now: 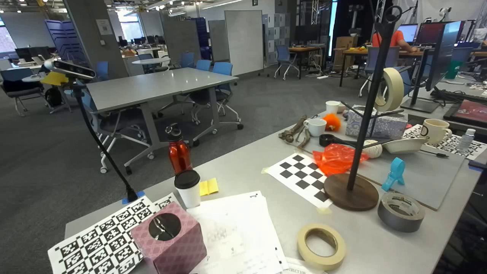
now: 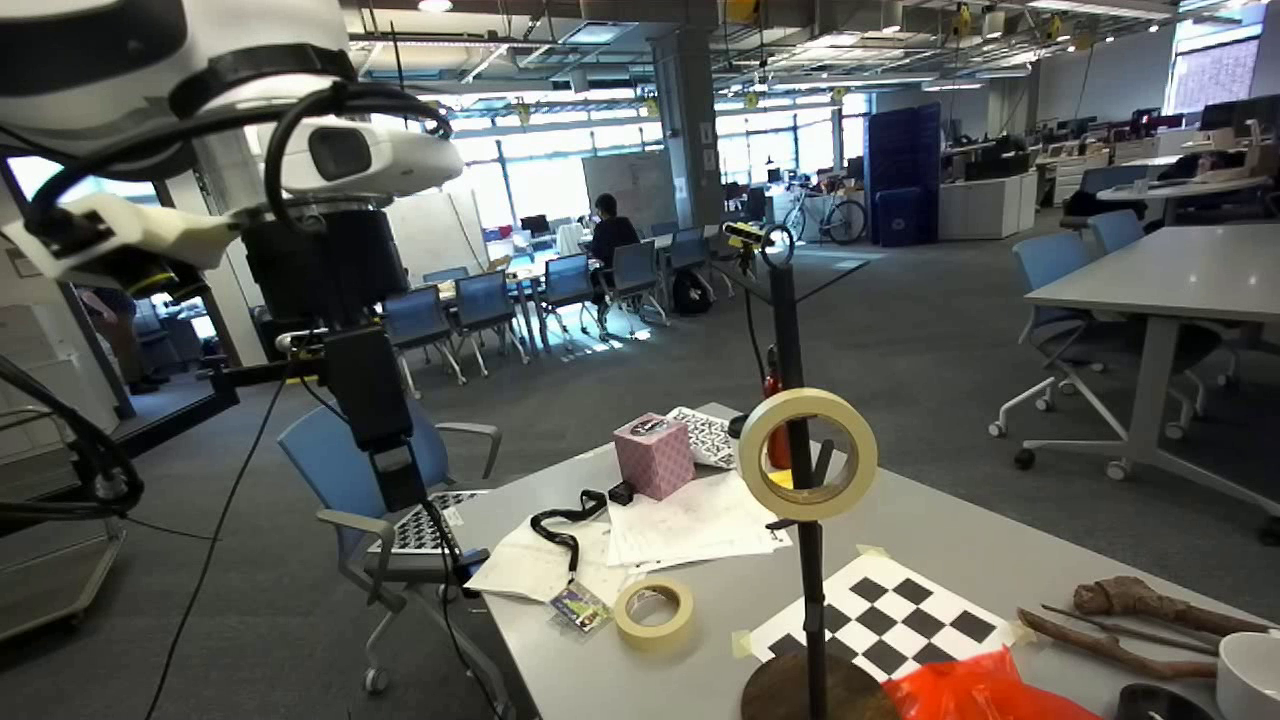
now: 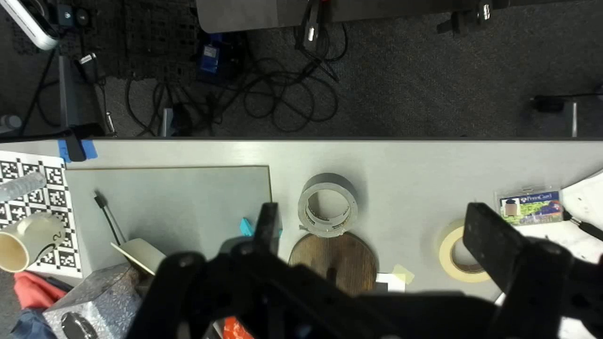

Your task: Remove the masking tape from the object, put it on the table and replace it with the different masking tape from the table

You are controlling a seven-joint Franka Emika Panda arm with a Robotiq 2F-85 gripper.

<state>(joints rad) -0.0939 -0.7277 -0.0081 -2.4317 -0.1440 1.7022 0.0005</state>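
The masking tape (image 1: 396,89), a pale cream-white roll with a wide round hole, was up on the stand (image 1: 369,104), a tall thin dark rod on a round, flat, wood-grained brown base (image 1: 352,198). It stood on edge beside the rod, well above the base, lower rim near the thin dark side prongs (image 2: 823,462). These presumably bore its weight; contact could not be made out. Removal not yet done.

The different masking tape (image 1: 323,262), a tan-beige ring with a wide hole, lay flat on the light grey worktop (image 1: 380,251), near the stand's base but apart from it. Flat, it should not roll; presumably placed within reach as the replacement.

A dull grey roll of tape (image 1: 401,219) lay flat just beside the base; whether touching, unclear. Judged not part of the swap.

A black-and-white checkerboard paper sheet (image 1: 300,179) lay beside the base, pale tape (image 1: 324,210) at its corners, likely against shifting.

The end effector (image 3: 373,212), black and two-fingered, had its jaws spread wide and gripped nothing. It hung clear of the stand. That spread probably suited straddling the cream-white roll. Next, as judged: approach that roll without tipping the slender stand.
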